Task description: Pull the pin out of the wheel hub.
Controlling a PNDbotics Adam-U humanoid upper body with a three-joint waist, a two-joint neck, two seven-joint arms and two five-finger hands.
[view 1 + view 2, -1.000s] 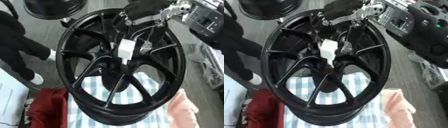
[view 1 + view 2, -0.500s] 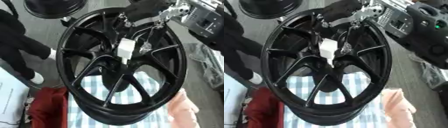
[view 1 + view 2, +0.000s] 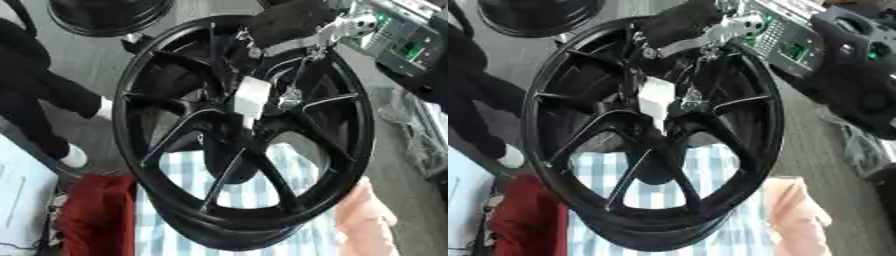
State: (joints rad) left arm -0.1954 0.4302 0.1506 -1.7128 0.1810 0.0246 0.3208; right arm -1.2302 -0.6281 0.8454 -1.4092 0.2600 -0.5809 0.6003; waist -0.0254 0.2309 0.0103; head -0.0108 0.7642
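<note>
Comparing w/ the frames 1.0 s and 0.5 s back: very little has changed. The black wheel hub [image 3: 245, 135] lies tilted, face up, over a blue-and-white checked cloth [image 3: 262, 185], spokes facing the camera, same pose as before. The white pin [image 3: 248, 98], a pale blocky piece, sits at the hub centre, seemingly seated as it was; no visible withdrawal. The right hand [image 3: 677, 22] comes in from the upper right, over the top of the rim, its dark bulk above the centre w/ silver parts beside it; position approx. unchanged across the three moments, at most a slight drift. Fingers reach down twd the pin, but whether they are curled round it or merely near cannot be told: dark fingers vs. dark spokes, no clear contact line. Left hand not in view. Other items: red cloth [image 3: 92, 210] at lower left of the wheel, pinkish cloth [image 3: 367, 220] at lower right, second dark wheel [image 3: 109, 15] on the floor at top left, electronic equipment [image 3: 798, 42] at upper right. Judgement: task not yet advanced; pin appears in place, hand prob. settling its hold before the pull. Next step likely needs a straight draw along the pin axis, out of the hub face, w/ the wheel kept from tipping.
</note>
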